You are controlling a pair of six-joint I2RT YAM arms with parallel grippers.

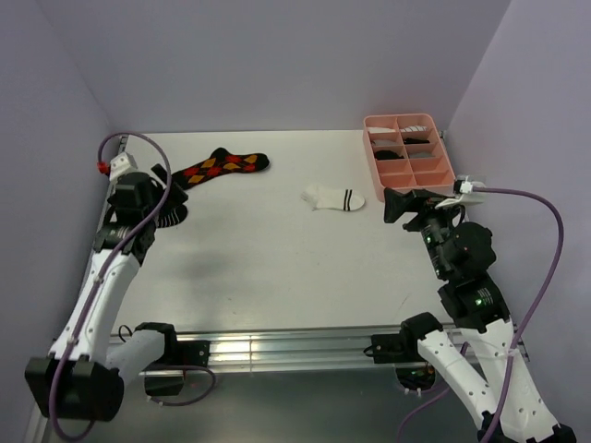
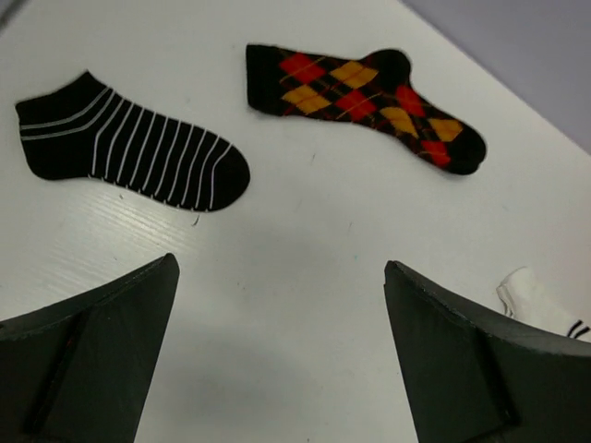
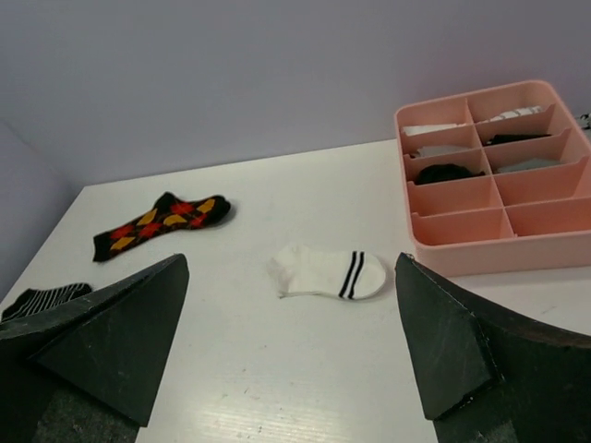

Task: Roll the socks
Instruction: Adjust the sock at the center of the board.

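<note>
Three socks lie flat on the white table. The argyle sock (image 1: 224, 167) (image 2: 365, 103) (image 3: 159, 225) is at the back left. Right of centre lies the short white sock (image 1: 334, 197) (image 3: 328, 273), whose cuff shows at the left wrist view's edge (image 2: 545, 309). The black white-striped sock (image 2: 129, 148) (image 3: 42, 300) is at the left, partly hidden under my left arm (image 1: 172, 217). My left gripper (image 1: 164, 181) (image 2: 280, 263) hangs open over bare table near both dark socks. My right gripper (image 1: 399, 205) (image 3: 291, 258) is open and empty, facing the white sock from the right.
A pink compartment tray (image 1: 367, 138) (image 3: 499, 254) stands at the back right, with dark and white fabric items in its far compartments. Purple walls close in the left, back and right. A metal rail (image 1: 277, 349) runs along the near edge.
</note>
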